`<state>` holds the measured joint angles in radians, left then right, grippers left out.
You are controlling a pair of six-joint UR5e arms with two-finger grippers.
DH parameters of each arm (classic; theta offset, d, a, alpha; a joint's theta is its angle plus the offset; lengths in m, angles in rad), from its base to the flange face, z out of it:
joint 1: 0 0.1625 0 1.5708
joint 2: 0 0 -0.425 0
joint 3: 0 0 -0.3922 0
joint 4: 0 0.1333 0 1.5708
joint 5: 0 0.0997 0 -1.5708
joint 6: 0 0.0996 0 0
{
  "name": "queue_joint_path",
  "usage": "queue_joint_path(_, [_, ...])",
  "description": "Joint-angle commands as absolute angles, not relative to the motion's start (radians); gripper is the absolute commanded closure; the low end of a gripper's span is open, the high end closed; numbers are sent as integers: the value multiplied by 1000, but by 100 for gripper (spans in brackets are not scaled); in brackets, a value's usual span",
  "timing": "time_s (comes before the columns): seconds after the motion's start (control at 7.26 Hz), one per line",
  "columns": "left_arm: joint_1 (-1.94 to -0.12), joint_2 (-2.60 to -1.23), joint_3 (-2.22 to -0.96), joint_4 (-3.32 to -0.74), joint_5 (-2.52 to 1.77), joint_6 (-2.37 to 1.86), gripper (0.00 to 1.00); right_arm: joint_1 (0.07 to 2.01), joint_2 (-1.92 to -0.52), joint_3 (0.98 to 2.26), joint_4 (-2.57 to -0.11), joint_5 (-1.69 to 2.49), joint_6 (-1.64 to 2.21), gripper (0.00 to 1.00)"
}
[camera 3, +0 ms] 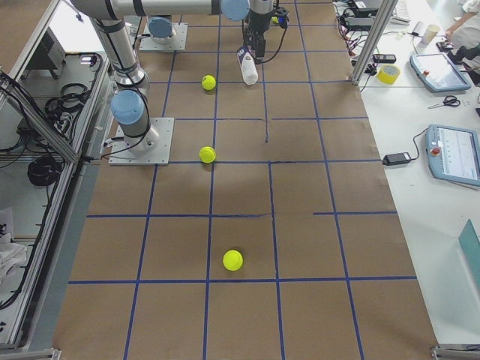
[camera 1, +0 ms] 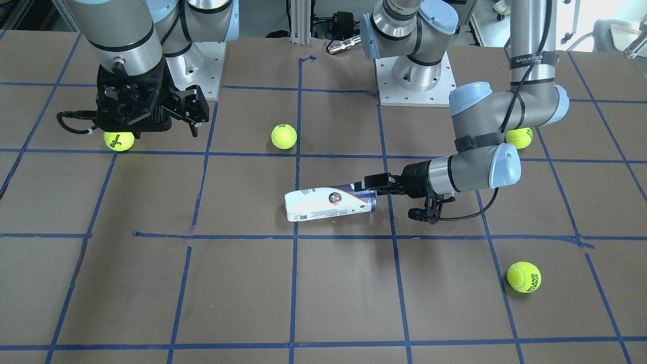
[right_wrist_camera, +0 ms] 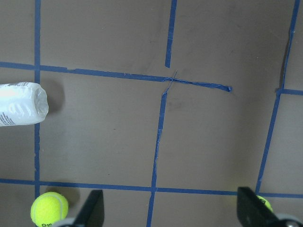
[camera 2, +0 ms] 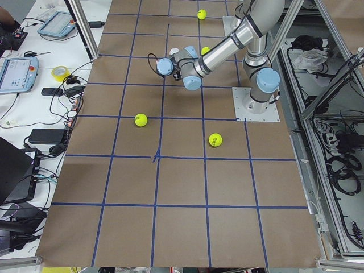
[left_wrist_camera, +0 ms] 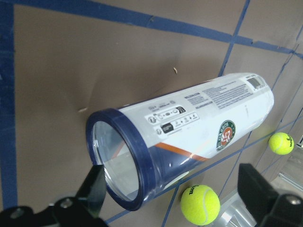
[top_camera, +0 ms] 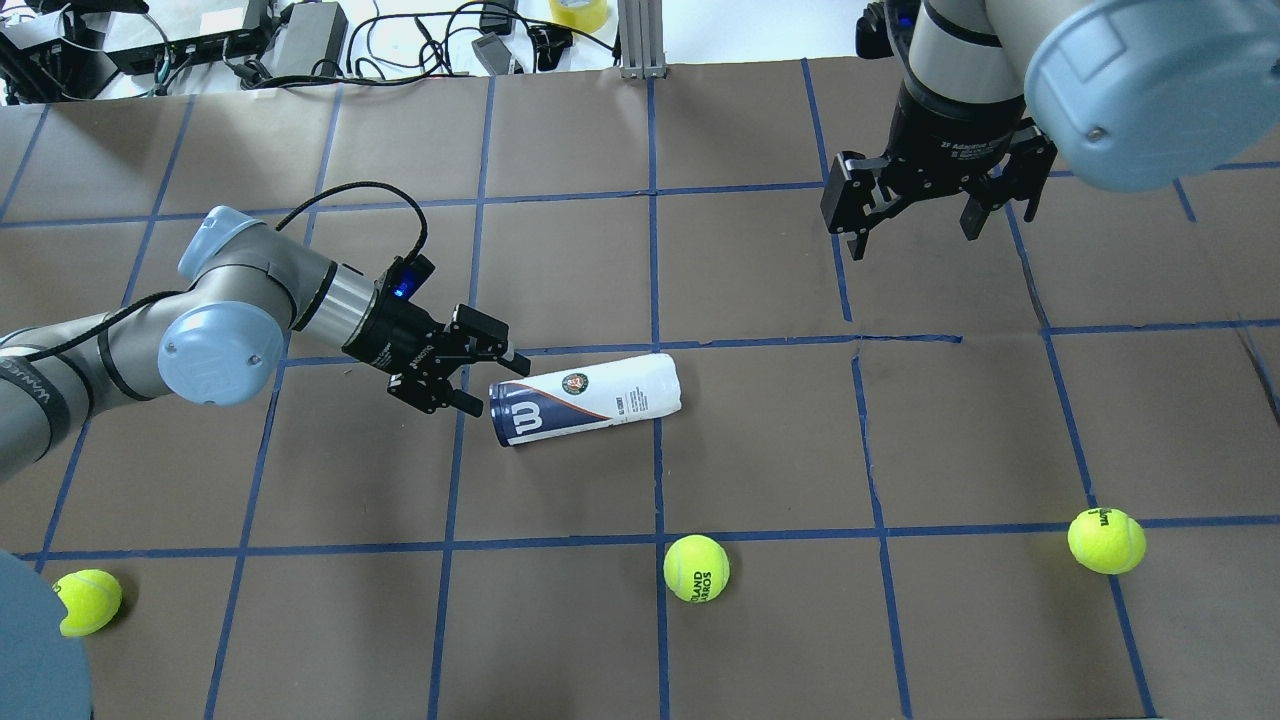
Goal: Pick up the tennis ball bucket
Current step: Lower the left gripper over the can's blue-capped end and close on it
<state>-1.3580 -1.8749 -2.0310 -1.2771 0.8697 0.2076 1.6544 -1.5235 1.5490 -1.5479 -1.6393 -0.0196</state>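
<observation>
The tennis ball bucket (top_camera: pixel 585 397) lies on its side mid-table, a clear tube with a white and navy Wilson label; it also shows in the front view (camera 1: pixel 328 203). My left gripper (top_camera: pixel 485 378) is open and low, right at the bucket's navy end, not closed on it. In the left wrist view the bucket (left_wrist_camera: pixel 189 132) points away from between the open fingers (left_wrist_camera: pixel 94 189). My right gripper (top_camera: pixel 912 235) is open and empty, held above the table far from the bucket. The right wrist view shows only the bucket's white end (right_wrist_camera: pixel 21 104).
Loose tennis balls lie around: one in front of the bucket (top_camera: pixel 696 568), one to the right (top_camera: pixel 1106 540), one at the near left (top_camera: pixel 88 602), one on the far side (camera 1: pixel 523 276). Blue tape lines grid the brown table (top_camera: pixel 760 450). Cables and boxes lie beyond its far edge.
</observation>
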Motion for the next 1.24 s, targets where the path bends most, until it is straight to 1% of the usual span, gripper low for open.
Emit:
queue_joint_path(0.0, [-1359, -1884, -2046, -1276, 835, 207, 0, 1654, -1523, 1551, -1549, -1638, -18, 0])
queue_joint_path(0.41, [-1382, -1920, -2045, -1243, 796, 206, 7, 1655, -1522, 1554, -1555, -1637, -17, 0])
queue_joint_path(0.55, [-1382, -1922, -2039, -1239, 807, 206, 41, 1654, -1522, 1555, -1555, -1638, -18, 0])
queue_joint_path(0.69, [-1382, -1922, -2037, -1239, 810, 198, 89, 1654, -1522, 1555, -1557, -1638, -18, 0])
queue_joint_path(0.83, [-1382, -1922, -2031, -1239, 808, 192, 100, 1654, -1522, 1555, -1557, -1638, -20, 0])
queue_joint_path(1.1, [-1382, -1919, -1978, -1238, 808, 56, 100, 1652, -1522, 1555, -1559, -1638, -21, 0])
